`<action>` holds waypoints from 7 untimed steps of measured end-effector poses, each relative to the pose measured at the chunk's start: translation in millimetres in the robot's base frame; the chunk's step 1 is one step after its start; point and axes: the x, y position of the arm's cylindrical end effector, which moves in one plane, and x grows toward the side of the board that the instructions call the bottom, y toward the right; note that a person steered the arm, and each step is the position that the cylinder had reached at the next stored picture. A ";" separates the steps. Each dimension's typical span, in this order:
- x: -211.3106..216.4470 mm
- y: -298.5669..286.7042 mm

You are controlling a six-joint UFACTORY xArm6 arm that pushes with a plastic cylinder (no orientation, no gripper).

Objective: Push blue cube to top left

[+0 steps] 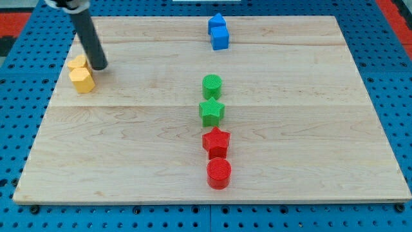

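Observation:
The blue cube sits near the view's top, a little right of centre, touching a second blue block of a pointed shape just above it. My tip rests on the board at the view's upper left, far left of the blue cube. It is just right of two yellow blocks.
A green cylinder and a green star stand mid-board. A red star and a red cylinder stand below them. The wooden board lies on a blue pegboard.

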 end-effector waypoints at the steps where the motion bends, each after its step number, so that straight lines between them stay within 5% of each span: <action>1: -5.4 118.7; 2: -23.1 220.3; 3: -83.3 250.7; 6: -82.5 71.1; 7: -50.3 69.0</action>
